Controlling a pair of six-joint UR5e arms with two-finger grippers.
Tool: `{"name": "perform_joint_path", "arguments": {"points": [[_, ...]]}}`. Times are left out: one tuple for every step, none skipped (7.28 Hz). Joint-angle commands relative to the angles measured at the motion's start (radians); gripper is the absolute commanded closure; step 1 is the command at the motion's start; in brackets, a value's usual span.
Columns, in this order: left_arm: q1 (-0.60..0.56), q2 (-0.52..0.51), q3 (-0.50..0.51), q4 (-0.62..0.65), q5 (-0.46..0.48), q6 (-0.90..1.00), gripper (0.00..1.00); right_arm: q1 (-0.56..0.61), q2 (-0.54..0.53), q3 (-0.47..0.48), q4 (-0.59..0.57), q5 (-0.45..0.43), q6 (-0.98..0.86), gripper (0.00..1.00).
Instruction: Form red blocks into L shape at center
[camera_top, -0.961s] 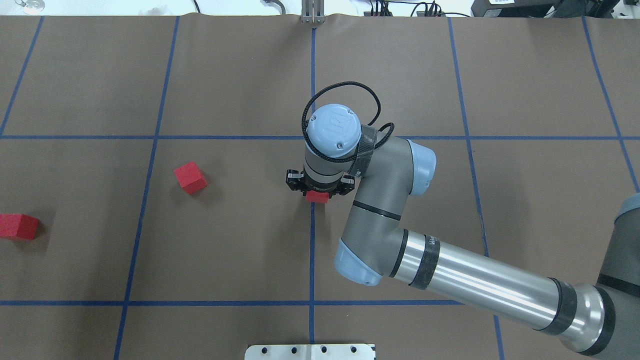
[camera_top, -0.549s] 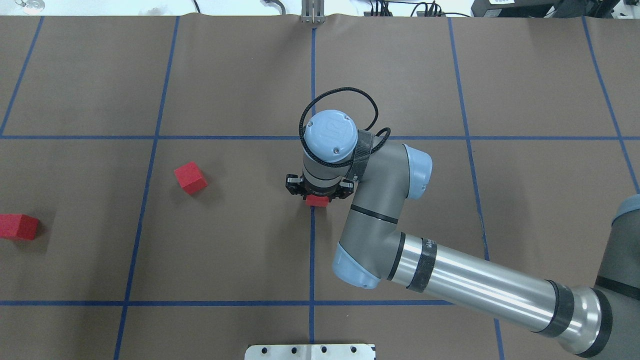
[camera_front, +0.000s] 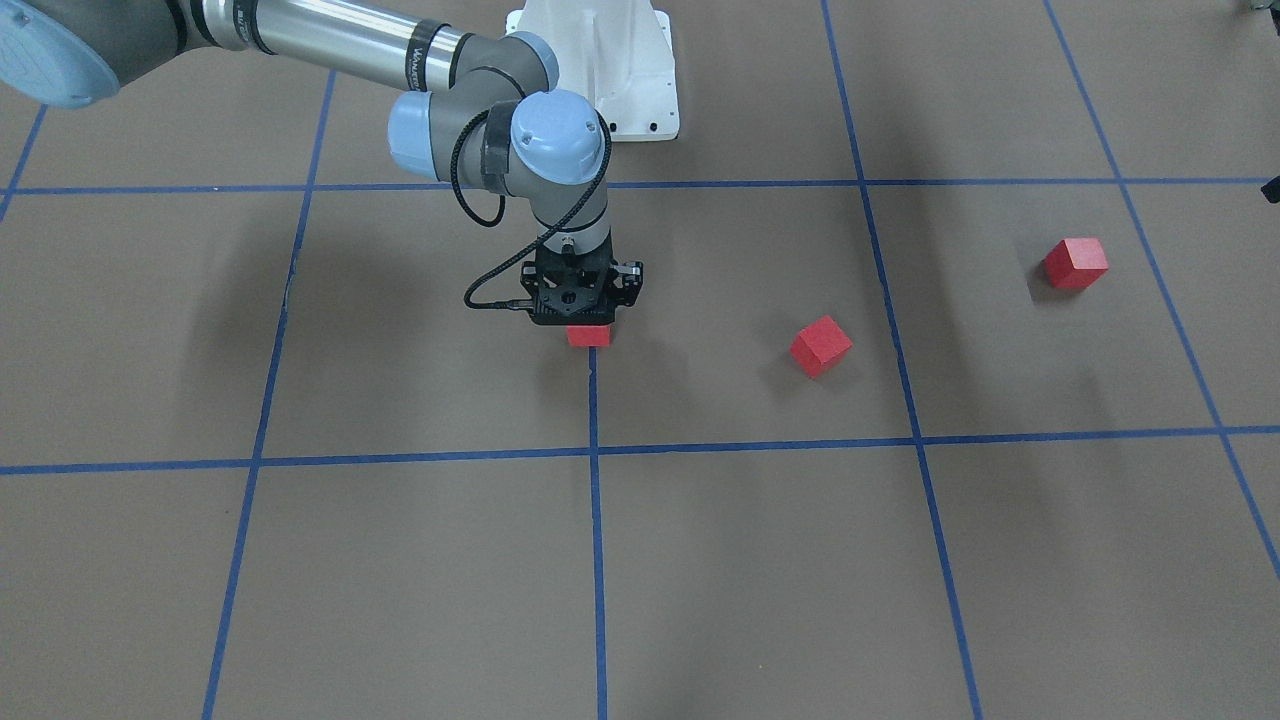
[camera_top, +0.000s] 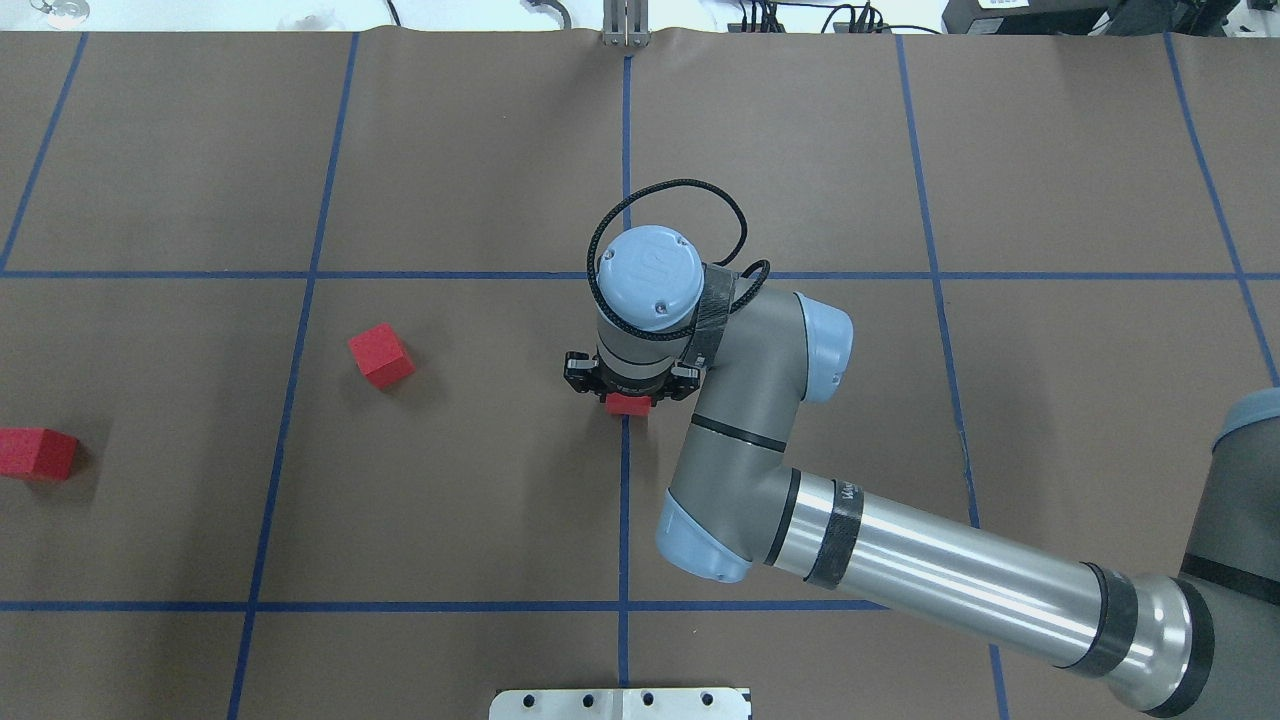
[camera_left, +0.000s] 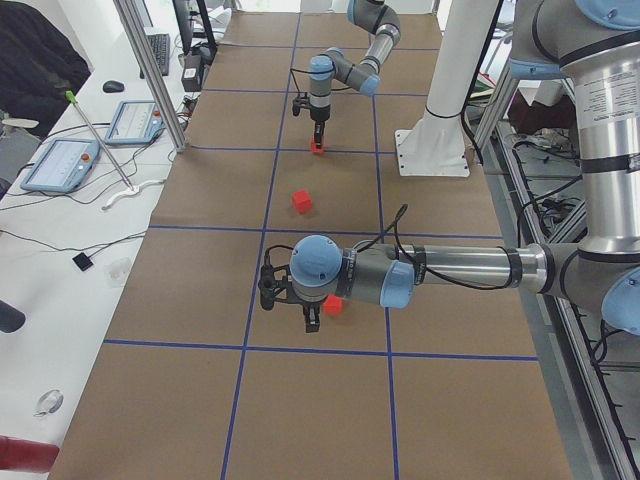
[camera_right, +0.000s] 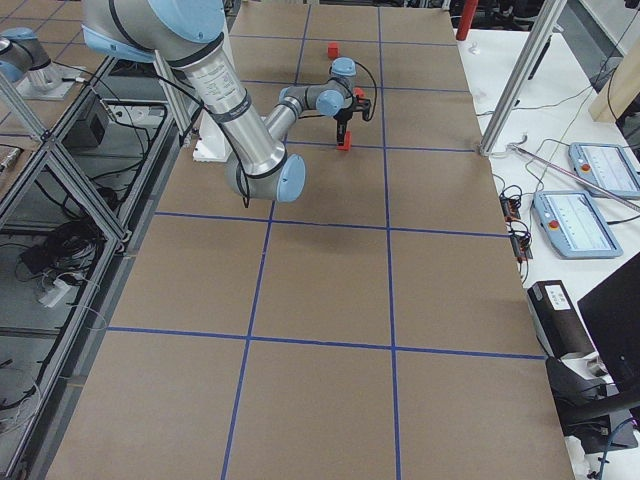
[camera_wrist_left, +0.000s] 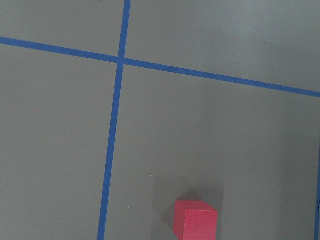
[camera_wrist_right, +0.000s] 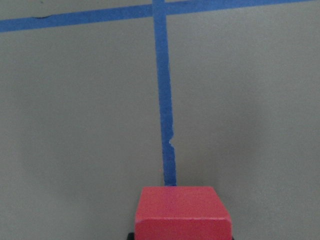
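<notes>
First block (camera_top: 629, 403) sits on the middle tape line (camera_wrist_right: 165, 100) in the center (camera_top: 590, 470), straight under the right gripper (camera_front: 587, 322) and between its fingers. My read is that the fingers are pinched narrow on it, since the right wrist view has the block dead centre at the frame's bottom edge. It's a cube, so no long axis, and its faces are square to the tape.

Clock on the overhead view, 12 = away from robot. Second block (camera_top: 381, 355) is at 9–10 o'clock from the first, well apart. Third block (camera_top: 37, 453) is further out at about 9.

Left gripper (camera_left: 308, 318) hangs just beside the third block, so the left arm is nearer to that one, and the right arm is nearer to the second. Can't tell how the left gripper's fingers stand.

Overhead hides the right fingers under the wrist. The side views show the block at the fingertips, but whether it touches the table or sits just above it isn't readable.
</notes>
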Motion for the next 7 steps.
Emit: {"name": "perform_joint_path", "arguments": {"points": [[0.0, 0.0, -0.001, 0.0, -0.001, 0.0, 0.0, -0.011, 0.001, -0.003, 0.012, -0.022, 0.001, 0.09], [0.0, -0.001, -0.001, 0.0, -0.001, -0.002, 0.0, -0.009, -0.001, -0.001, 0.014, -0.022, -0.002, 0.0], [0.002, -0.001, -0.001, 0.002, 0.0, -0.002, 0.0, -0.011, -0.002, -0.001, 0.014, -0.02, -0.032, 0.0], [0.025, -0.006, -0.005, 0.0, -0.001, -0.044, 0.0, -0.009, -0.005, 0.009, 0.014, -0.019, -0.078, 0.0], [0.089, -0.032, -0.007, -0.026, -0.001, -0.175, 0.0, -0.003, -0.016, 0.041, 0.012, -0.013, -0.08, 0.0], [0.174, -0.07, -0.008, -0.123, 0.008, -0.366, 0.0, 0.015, -0.043, 0.095, 0.008, 0.001, -0.078, 0.0], [0.253, -0.119, -0.011, -0.199, 0.013, -0.619, 0.0, 0.052, -0.083, 0.161, 0.003, 0.038, -0.077, 0.0]]}}
